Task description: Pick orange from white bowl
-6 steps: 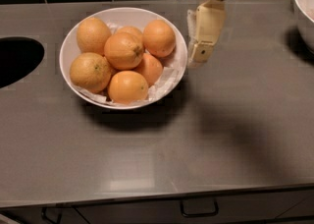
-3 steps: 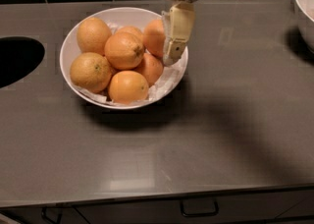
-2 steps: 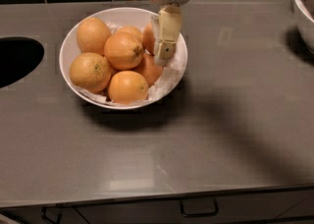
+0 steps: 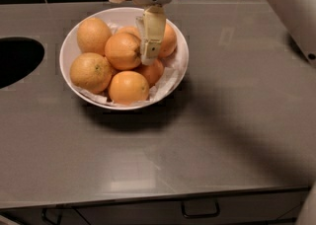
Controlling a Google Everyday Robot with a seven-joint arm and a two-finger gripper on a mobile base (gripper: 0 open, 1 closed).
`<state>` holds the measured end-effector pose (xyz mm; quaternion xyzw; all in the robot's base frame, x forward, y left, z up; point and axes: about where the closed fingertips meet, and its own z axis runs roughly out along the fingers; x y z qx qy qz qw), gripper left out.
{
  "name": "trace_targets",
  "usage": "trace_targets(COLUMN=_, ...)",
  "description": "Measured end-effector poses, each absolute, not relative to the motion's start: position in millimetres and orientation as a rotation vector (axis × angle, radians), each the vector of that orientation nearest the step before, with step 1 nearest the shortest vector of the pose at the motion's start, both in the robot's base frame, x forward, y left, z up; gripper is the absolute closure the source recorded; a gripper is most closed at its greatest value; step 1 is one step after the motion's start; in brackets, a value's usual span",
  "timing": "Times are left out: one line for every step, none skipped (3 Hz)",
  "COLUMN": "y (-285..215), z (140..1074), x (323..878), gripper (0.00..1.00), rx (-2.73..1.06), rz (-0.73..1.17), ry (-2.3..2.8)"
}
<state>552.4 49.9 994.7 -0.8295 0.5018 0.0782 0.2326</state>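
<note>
- tool (image 4: 149,54): above the white bowl (image 4: 62,59); released
- orange (image 4: 170,41): in the bowl, below the tool, not touching it
- six other oranges (image 4: 92,72) beside it on paper lining
- one bowl on the tabletop (image 4: 222,135)

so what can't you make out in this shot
Camera view: the gripper, over the white bowl, covers much of the orange behind it.
The dark opening is cut off by the left edge.
The arm is cut off by the top and right edges.
</note>
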Motion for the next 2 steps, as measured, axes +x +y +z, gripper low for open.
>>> trace_targets(y=52.7, z=991.8, x=555.1, gripper=0.0, rx=-2.271, rz=0.225, ry=1.378)
trace_targets(y=56.3, z=984.7, x=558.1, gripper=0.0, rx=-2.306, rz=0.267, ry=1.379)
